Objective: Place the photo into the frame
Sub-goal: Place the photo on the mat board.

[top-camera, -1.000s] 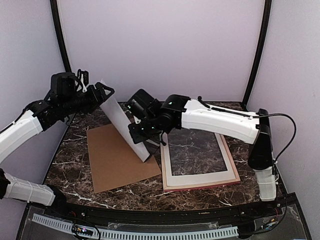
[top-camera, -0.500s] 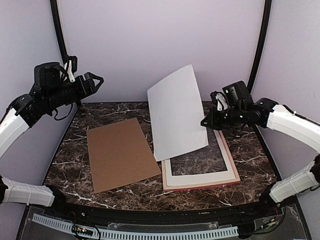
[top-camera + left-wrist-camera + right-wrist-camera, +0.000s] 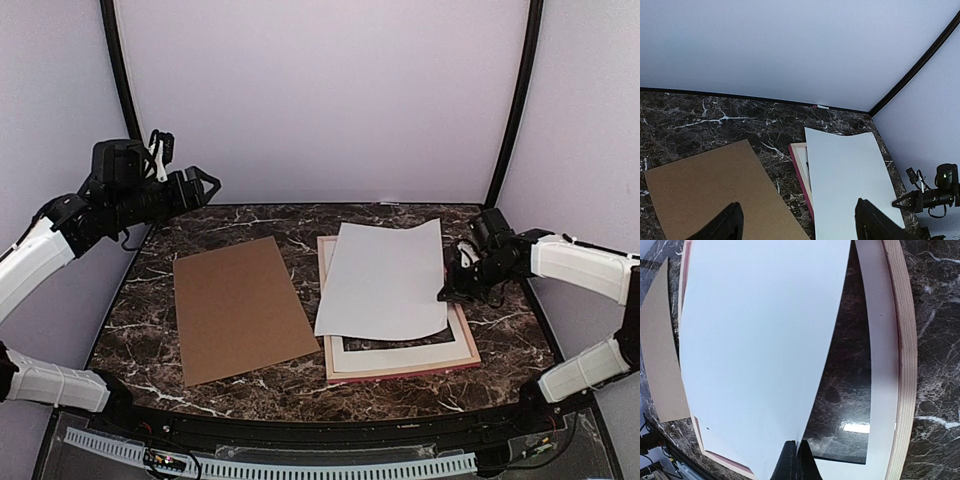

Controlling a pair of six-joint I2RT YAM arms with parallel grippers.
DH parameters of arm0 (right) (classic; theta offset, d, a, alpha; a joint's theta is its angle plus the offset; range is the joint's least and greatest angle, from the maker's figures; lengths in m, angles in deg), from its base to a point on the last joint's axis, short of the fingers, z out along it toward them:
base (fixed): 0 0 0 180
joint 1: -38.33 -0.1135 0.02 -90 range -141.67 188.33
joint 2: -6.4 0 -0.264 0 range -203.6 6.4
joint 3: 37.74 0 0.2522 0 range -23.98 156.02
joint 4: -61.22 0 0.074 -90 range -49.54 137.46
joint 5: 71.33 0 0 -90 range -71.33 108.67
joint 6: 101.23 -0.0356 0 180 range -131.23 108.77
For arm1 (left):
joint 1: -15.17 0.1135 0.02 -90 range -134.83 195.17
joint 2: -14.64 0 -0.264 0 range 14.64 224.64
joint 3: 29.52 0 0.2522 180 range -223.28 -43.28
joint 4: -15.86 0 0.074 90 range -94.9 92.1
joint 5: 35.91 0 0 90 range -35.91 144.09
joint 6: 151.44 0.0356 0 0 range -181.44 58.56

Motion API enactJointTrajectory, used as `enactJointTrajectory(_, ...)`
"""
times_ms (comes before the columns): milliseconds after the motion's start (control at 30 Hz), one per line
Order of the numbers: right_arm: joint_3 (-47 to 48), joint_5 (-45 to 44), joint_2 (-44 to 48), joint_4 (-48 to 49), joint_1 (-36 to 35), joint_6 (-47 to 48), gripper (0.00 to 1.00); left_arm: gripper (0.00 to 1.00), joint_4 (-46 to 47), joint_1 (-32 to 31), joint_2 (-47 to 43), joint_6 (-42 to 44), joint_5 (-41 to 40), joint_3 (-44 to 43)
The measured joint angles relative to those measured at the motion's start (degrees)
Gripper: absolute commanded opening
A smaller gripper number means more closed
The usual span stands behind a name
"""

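Right pincer (image 3: 796, 449) pinches the photo (image 3: 385, 280), a curling white-backed sheet, over the rectangular pink wooden frame (image 3: 400, 372); left pincer (image 3: 208, 183) gapes empty.

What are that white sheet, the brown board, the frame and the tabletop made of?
The photo, white back up, looks like matte paper or thin card: it bows where the right fingers pinch it. The board looks like flat matte cardboard or fibreboard. The frame seems layered light wood, pink-painted outside. The table looks like dark white-veined marble, possibly imitation.
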Motion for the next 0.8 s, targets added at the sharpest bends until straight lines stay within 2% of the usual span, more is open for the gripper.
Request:
enactJointTrajectory(433,0.17,0.83,-7.37,-4.24,4.17,10.95,0.00,0.79,0.52,0.00,1.62,-0.59,2.12,1.07)
enactJointTrajectory(800,2.54,1.07,-9.68,-5.81,5.09,15.02,0.00,0.80,0.66,0.00,2.51,-1.09,3.56,1.77)
